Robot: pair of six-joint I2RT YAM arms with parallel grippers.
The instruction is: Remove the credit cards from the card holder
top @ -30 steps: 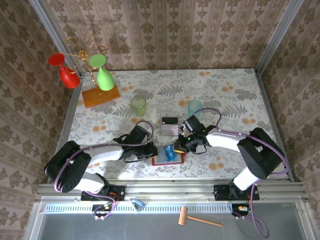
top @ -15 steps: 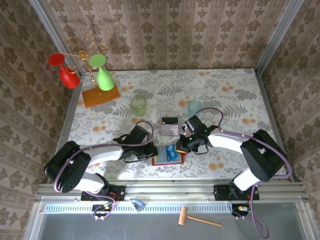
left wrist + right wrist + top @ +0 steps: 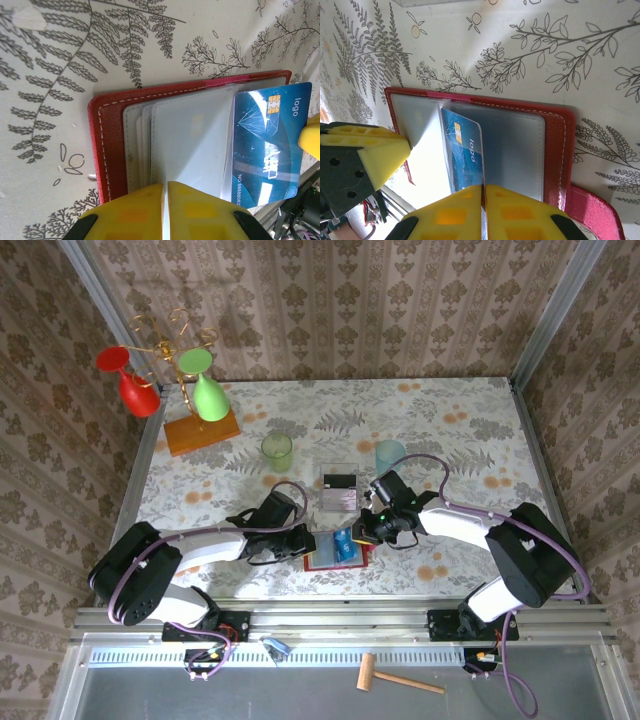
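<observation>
The red card holder (image 3: 322,561) lies open on the table near the front edge, its clear pockets (image 3: 192,145) facing up. My left gripper (image 3: 165,189) is shut on one clear pocket leaf of the card holder (image 3: 112,145). A blue credit card (image 3: 465,155) sticks partly out of a pocket, and my right gripper (image 3: 483,192) is shut on its edge. From above, the left gripper (image 3: 305,540) and the right gripper (image 3: 358,533) flank the blue card (image 3: 342,545). A dark card (image 3: 340,480) and a pale card (image 3: 337,500) lie flat just behind the holder.
A yellow-green cup (image 3: 277,451) and a pale blue cup (image 3: 390,453) stand behind the cards. An orange wooden base (image 3: 202,432) with a gold rack holding red and green glasses sits at the back left. Patterned walls enclose the table.
The right arm has shifted slightly to the right with the blue card still in its grip. The left arm has not moved.
</observation>
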